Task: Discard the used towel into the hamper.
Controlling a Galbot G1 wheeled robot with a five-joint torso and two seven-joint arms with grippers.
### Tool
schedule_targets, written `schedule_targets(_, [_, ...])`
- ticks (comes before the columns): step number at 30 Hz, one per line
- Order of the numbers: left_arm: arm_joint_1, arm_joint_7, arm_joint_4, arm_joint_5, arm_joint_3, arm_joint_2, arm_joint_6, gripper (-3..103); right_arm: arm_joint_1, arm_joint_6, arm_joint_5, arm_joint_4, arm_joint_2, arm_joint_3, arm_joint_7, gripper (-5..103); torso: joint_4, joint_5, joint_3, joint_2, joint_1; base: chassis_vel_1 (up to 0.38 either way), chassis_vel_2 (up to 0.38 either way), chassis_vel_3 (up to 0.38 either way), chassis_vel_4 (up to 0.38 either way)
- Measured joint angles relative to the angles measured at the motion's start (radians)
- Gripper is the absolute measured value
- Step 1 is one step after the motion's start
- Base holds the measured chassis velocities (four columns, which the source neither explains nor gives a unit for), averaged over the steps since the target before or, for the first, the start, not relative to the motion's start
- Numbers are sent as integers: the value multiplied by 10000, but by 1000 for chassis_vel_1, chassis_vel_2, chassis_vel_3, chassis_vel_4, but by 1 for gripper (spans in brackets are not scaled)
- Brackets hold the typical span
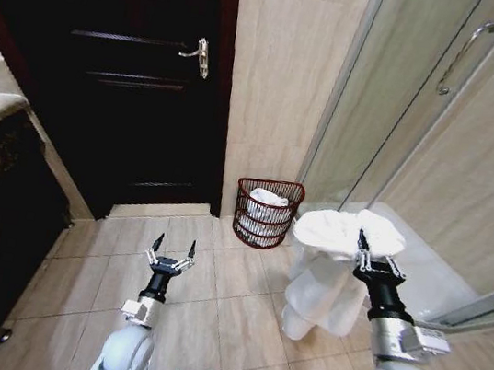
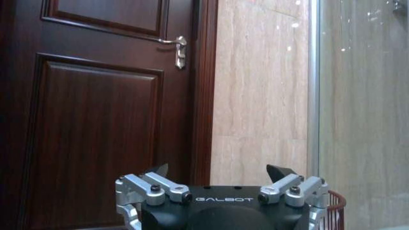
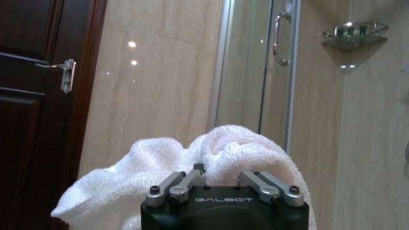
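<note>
Head view: we see our right gripper (image 1: pixel 364 244) clamped on a white fluffy terry towel (image 1: pixel 337 268), held up w/ folds hanging, just right of and nearer than the round reddish-brown wire hamper (image 1: pixel 267 212) standing on the tile floor by the beige wall, white cloth already inside. Our left gripper (image 1: pixel 172 253) hangs wide open, empty, left of the hamper.

Left wrist: fingers (image 2: pixel 155 184) spread; hamper rim (image 2: pixel 334 201) beside them.

Right wrist: fingers pinched into the towel (image 3: pixel 191 167).

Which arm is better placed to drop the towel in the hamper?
The right. Its right gripper is shut on the white towel, beside the hamper. The left gripper hangs open and empty.
</note>
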Motion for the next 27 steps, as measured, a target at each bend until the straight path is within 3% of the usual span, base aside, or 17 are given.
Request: schedule_targets(27, [1, 0, 0, 0, -1, 0, 0, 100, 0, 0, -1, 0, 0, 0, 1, 18, 0, 0, -1, -4, -1, -78, 69, 74, -68])
